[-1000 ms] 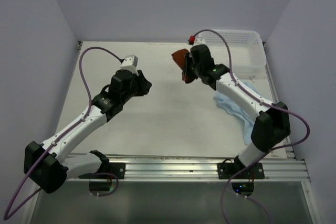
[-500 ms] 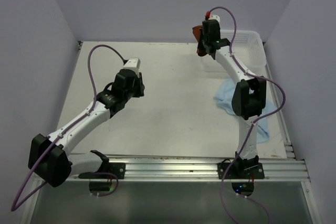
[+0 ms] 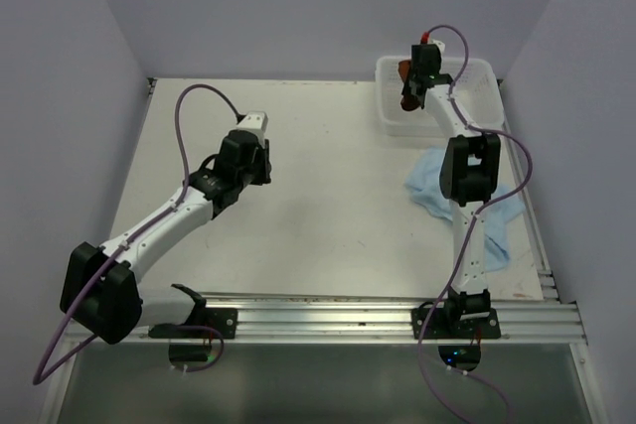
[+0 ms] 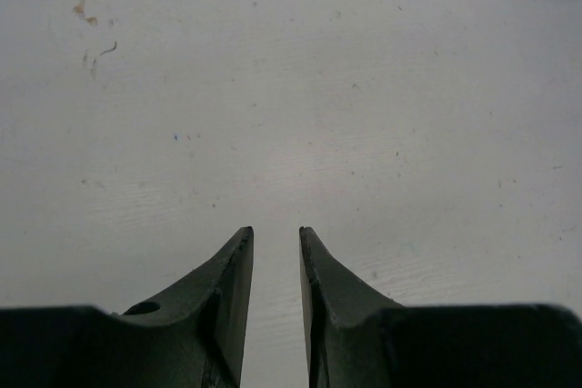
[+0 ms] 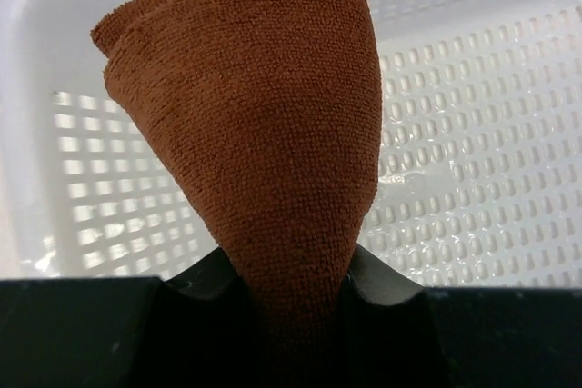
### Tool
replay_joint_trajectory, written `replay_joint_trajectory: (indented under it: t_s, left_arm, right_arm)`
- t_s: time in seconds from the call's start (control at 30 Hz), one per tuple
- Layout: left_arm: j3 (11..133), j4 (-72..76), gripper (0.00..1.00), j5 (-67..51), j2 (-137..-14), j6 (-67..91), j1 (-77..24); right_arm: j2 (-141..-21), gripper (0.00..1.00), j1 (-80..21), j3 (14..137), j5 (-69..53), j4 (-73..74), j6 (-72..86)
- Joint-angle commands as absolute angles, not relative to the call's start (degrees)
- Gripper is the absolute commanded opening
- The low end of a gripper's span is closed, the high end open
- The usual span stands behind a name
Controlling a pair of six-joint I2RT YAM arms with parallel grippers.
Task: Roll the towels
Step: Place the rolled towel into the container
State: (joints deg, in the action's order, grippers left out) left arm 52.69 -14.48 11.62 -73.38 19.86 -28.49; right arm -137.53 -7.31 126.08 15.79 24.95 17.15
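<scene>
My right gripper (image 3: 414,84) is shut on a rolled brown towel (image 3: 407,102), holding it over the left part of the white perforated basket (image 3: 483,104). In the right wrist view the brown towel (image 5: 264,115) stands up from between the jaws of the gripper (image 5: 289,265), with the basket wall (image 5: 473,134) behind it. A light blue towel (image 3: 433,186) lies crumpled on the table at the right, partly behind the right arm. My left gripper (image 3: 260,166) hovers over bare table left of centre. Its jaws (image 4: 275,233) are a narrow gap apart and hold nothing.
The basket stands at the back right corner of the table. Walls close in the table on the left, back and right. A metal rail (image 3: 378,317) with the arm bases runs along the near edge.
My right arm has carried the brown towel from mid-table back and right to over the basket. My left gripper has drawn back slightly to the left and its jaws have stayed as they were.
</scene>
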Motion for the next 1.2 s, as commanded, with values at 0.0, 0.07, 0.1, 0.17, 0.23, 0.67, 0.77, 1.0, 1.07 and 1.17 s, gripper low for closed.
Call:
replay_joint_trajectory:
  t_s: [0.0, 0.07, 0.1, 0.17, 0.23, 0.67, 0.77, 1.0, 1.07, 1.17]
  left_arm:
    - [52.4, -11.5, 0.31, 10.2, -74.1, 18.2, -27.7]
    - [52.6, -11.4, 0.31, 9.9, -74.6, 18.3, -27.4]
    - [52.7, -11.3, 0.31, 10.0, -74.8, 18.4, -27.4]
    - [52.7, -11.5, 0.31, 9.6, -75.1, 18.5, -27.2]
    - [52.7, -11.5, 0.31, 9.1, -75.5, 18.5, -27.0]
    - [52.5, -11.6, 0.31, 8.3, -75.6, 18.6, -26.9]
    - [52.2, -11.4, 0.32, 7.3, -75.2, 18.6, -26.8]
    - [51.2, -11.0, 0.35, 4.4, -73.7, 17.8, -26.8]
    - [51.0, -10.9, 0.36, 4.0, -73.1, 17.7, -26.8]
    - [51.2, -11.2, 0.37, 2.4, -73.0, 17.1, -26.8]
  right_arm:
    - [-140.5, 0.12, -7.0, 129.2, 13.4, 26.7, 17.5]
    - [-141.5, 0.13, -7.0, 128.3, 13.4, 26.6, 17.3]
    - [-142.0, 0.13, -7.0, 127.9, 13.4, 26.6, 17.3]
    - [-142.6, 0.17, -7.0, 127.3, 13.5, 26.6, 17.1]
    - [-143.3, 0.23, -7.0, 127.3, 13.3, 26.9, 17.0]
    - [-143.6, 0.68, -6.9, 129.0, 12.7, 28.7, 17.1]
    - [-142.9, 0.72, -6.9, 129.7, 12.2, 29.4, 17.6]
    - [-138.7, 0.77, -6.9, 130.7, 12.7, 31.3, 19.0]
    - [-137.3, 0.78, -6.9, 130.5, 12.8, 30.9, 18.7]
    - [-134.2, 0.8, -6.9, 129.3, 14.0, 29.9, 18.5]
